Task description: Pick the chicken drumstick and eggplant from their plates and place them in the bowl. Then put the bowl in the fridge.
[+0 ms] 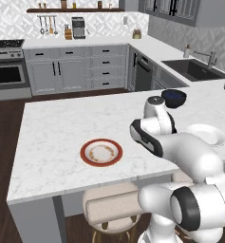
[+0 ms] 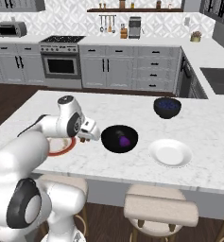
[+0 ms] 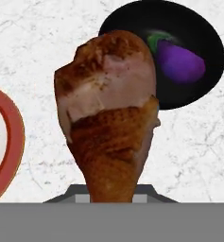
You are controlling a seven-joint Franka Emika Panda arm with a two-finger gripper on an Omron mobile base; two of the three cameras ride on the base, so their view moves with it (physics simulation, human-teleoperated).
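We judge the chicken drumstick [image 3: 111, 113] to be light and stiff, though its roasted skin may be slippery; the thin bone end is the sensible place to take it, and that is where it disappears between the fingers in the hand view, meaty end pointing away. Our hand [image 2: 87, 133] is clenched narrowly around that bone end and carries the drumstick above the table [image 2: 132, 113], between the red-rimmed plate [image 1: 101, 153] and the bowl [image 2: 119, 138], just beside the bowl's near rim. The eggplant [image 2: 124, 140] already lies inside the bowl; it looks smooth and glossy, likely to roll. The white plate [image 2: 170, 152] sits beyond the bowl, and a smaller dark blue bowl [image 2: 167, 107] stands well apart. We judge the drumstick wants a low, gentle drop.
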